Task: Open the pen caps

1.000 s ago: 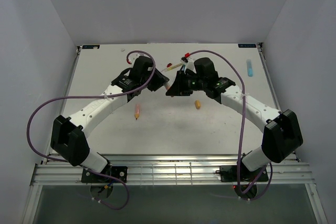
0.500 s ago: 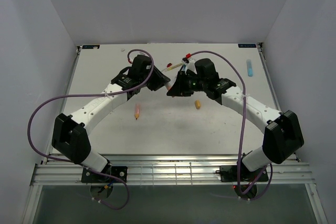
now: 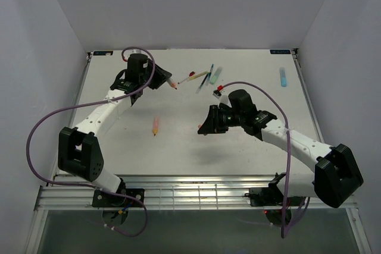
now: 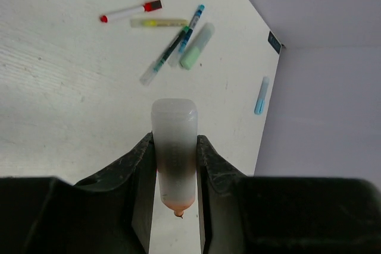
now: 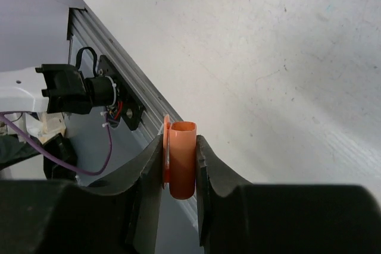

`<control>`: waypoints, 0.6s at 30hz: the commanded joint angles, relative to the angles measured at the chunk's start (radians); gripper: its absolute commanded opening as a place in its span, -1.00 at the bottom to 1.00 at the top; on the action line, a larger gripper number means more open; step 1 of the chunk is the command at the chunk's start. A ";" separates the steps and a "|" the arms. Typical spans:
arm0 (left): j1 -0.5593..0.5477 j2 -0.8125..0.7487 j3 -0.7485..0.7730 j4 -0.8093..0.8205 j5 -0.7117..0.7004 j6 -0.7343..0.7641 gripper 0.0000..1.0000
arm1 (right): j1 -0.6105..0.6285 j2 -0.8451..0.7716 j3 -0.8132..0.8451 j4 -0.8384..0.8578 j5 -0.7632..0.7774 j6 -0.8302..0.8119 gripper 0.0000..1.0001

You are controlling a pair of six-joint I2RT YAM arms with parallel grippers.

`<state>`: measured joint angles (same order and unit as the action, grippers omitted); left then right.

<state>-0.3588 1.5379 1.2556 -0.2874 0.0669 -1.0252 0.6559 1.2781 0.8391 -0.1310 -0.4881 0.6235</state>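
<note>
My left gripper point(image 4: 174, 142) is shut on a thick translucent pen barrel point(image 4: 174, 124) whose bare orange tip points away from the wrist. In the top view the left gripper point(image 3: 168, 81) hangs over the back of the table, left of centre. My right gripper point(image 5: 178, 148) is shut on an orange pen cap point(image 5: 183, 168), open end outward. From above, the right gripper point(image 3: 203, 127) sits mid-table, well apart from the left one. Far off lie a red-capped marker point(image 4: 128, 12), a pale green capped pen point(image 4: 196, 55) and a blue pen point(image 4: 261, 95).
A loose orange pen point(image 3: 155, 126) lies left of centre on the white table point(image 3: 178, 153). A cluster of thin pens point(image 3: 205, 75) sits at the back middle, and the blue pen point(image 3: 283, 76) at the back right. A metal rail point(image 3: 196, 191) runs along the near edge.
The two grippers, close together at the table's back middle, have pulled apart. The left went back and left with the barrel; the right came nearer with the orange cap.
</note>
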 commanded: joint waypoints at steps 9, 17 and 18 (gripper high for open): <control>0.029 0.054 0.065 -0.082 0.146 0.287 -1.00 | -0.096 0.024 0.110 -0.194 0.092 -0.093 -0.85; 0.003 0.048 -0.010 -0.269 0.143 0.527 -1.00 | -0.320 0.134 0.255 -0.349 0.108 -0.180 -0.85; -0.008 0.045 -0.019 -0.269 0.136 0.554 -1.00 | -0.337 0.145 0.265 -0.357 0.111 -0.201 -0.85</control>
<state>-0.3496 1.6257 1.2613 -0.4854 0.1993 -0.6022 0.3603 1.3964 1.0458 -0.4099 -0.3843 0.4870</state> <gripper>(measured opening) 0.375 0.289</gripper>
